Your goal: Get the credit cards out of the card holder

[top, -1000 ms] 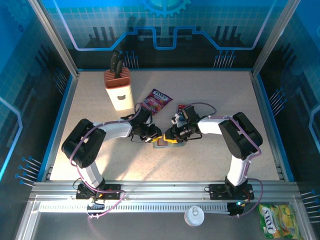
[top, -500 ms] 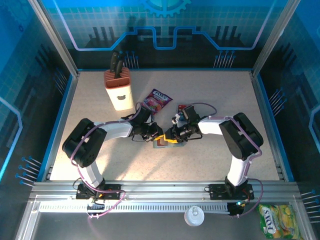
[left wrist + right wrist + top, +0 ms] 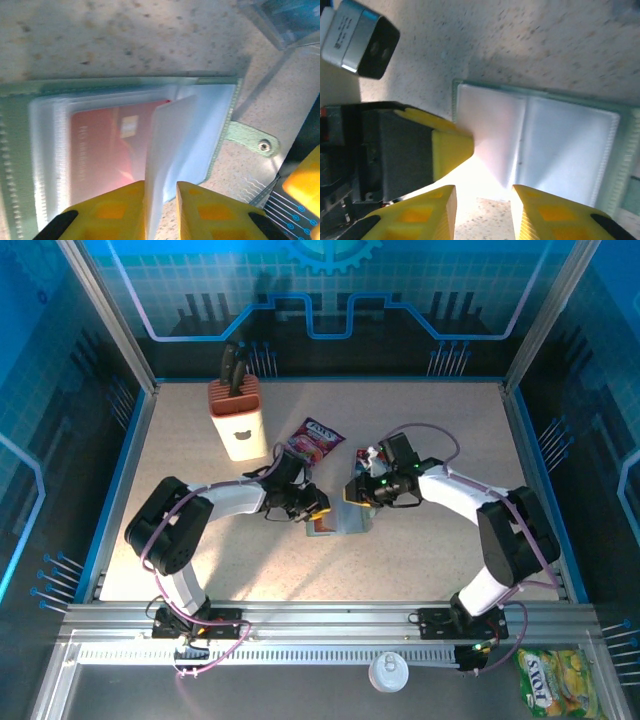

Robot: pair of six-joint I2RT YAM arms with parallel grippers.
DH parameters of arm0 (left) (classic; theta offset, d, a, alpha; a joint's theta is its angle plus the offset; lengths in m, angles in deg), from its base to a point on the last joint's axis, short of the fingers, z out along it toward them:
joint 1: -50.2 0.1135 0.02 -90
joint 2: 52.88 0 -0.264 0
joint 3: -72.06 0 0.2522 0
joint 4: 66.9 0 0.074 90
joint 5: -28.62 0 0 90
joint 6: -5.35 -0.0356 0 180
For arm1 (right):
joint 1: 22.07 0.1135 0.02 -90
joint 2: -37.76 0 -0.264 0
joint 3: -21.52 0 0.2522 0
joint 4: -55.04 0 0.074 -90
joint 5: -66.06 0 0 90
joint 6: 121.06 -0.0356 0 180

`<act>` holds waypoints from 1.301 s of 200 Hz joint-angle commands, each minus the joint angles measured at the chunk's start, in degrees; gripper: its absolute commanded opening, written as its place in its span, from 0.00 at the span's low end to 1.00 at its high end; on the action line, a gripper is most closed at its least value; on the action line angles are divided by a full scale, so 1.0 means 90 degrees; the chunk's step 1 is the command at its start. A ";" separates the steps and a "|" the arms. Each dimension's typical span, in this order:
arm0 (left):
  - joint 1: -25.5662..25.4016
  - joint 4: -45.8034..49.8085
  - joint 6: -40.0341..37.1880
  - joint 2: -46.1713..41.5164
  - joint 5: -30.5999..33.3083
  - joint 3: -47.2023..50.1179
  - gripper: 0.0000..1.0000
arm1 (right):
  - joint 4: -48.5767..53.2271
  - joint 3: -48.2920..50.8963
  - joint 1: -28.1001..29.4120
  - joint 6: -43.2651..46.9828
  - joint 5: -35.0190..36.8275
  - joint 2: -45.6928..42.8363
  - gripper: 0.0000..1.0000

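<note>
Reaching in from the near edge toward the tabletop's middle with the left arm (image 3: 225, 500) and the right arm (image 3: 455, 495), elbows bent outward, wrists low. Straddling a thin leaf of the card holder (image 3: 200, 125) with the left gripper (image 3: 314, 508), yellow fingers (image 3: 125, 205) nearly together. Holding the right gripper (image 3: 357, 490) just opposite, jaws standing apart.

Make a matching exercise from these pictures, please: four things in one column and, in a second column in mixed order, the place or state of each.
Things:
1. red card
2. knife block
3. purple snack packet
4. left gripper

Places or states:
A. stands at the far left of the table
B. part open around a clear sleeve
C. inside the open card holder
D. lies flat, right of the knife block

Pairs: 1-C, 2-A, 3-D, 4-B
</note>
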 commanded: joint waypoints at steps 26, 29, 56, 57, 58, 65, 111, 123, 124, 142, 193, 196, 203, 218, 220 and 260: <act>-0.0344 0.0096 -0.0041 0.0182 -0.0191 -0.0567 0.23 | 0.1450 -0.0446 -0.0299 0.0920 0.1180 -0.0197 0.37; -0.0362 0.0096 -0.0042 0.0203 -0.0193 -0.0585 0.24 | 0.1487 -0.0461 -0.0307 0.0939 0.1219 -0.0187 0.37; -0.0470 0.0086 -0.0031 0.0441 -0.0220 -0.0859 0.24 | 0.1679 -0.0579 -0.0324 0.1129 0.1431 -0.0076 0.38; -0.0474 0.0086 -0.0027 0.0455 -0.0222 -0.0872 0.24 | 0.1682 -0.0579 -0.0324 0.1135 0.1430 -0.0065 0.38; -0.0472 0.0086 -0.0030 0.0461 -0.0222 -0.0888 0.24 | 0.1684 -0.0579 -0.0324 0.1133 0.1434 -0.0060 0.38; -0.0503 0.0110 -0.0041 0.0531 -0.0227 -0.0967 0.24 | 0.1685 -0.0588 -0.0333 0.1159 0.1438 -0.0024 0.39; -0.0620 0.0109 -0.0038 0.0931 -0.0286 -0.1252 0.27 | 0.1554 -0.0541 -0.0333 0.1181 0.1243 0.0305 0.40; -0.0642 0.0061 -0.0014 0.1008 -0.0302 -0.1260 0.28 | 0.1519 -0.0521 -0.0333 0.1182 0.1214 0.0396 0.40; -0.0643 0.0059 -0.0019 0.1016 -0.0307 -0.1258 0.29 | 0.1514 -0.0520 -0.0333 0.1181 0.1214 0.0405 0.40; -0.0648 -0.0004 -0.0002 0.1085 -0.0342 -0.1272 0.32 | 0.1461 -0.0483 -0.0336 0.1183 0.1193 0.0491 0.40; -0.0662 -0.0040 0.0009 0.1257 -0.0430 -0.1284 0.36 | 0.1407 -0.0360 -0.0317 0.1158 0.1048 0.0544 0.30; -0.0660 -0.0043 0.0009 0.1259 -0.0437 -0.1285 0.36 | 0.1402 -0.0353 -0.0314 0.1160 0.1047 0.0528 0.30; -0.0664 -0.0057 0.0015 0.1280 -0.0457 -0.1285 0.36 | 0.1402 -0.0316 -0.0315 0.1147 0.1048 0.0494 0.28; -0.0672 -0.0060 0.0006 0.1308 -0.0470 -0.1277 0.36 | 0.1402 -0.0259 -0.0294 0.1131 0.1052 0.0435 0.25; -0.0666 -0.0060 0.0006 0.1308 -0.0475 -0.1275 0.36 | 0.1409 -0.0250 -0.0287 0.1129 0.1051 0.0427 0.25; -0.0689 -0.0148 -0.0013 0.1337 -0.0535 -0.1226 0.39 | 0.1459 -0.0150 -0.0268 0.1122 0.1124 0.0342 0.17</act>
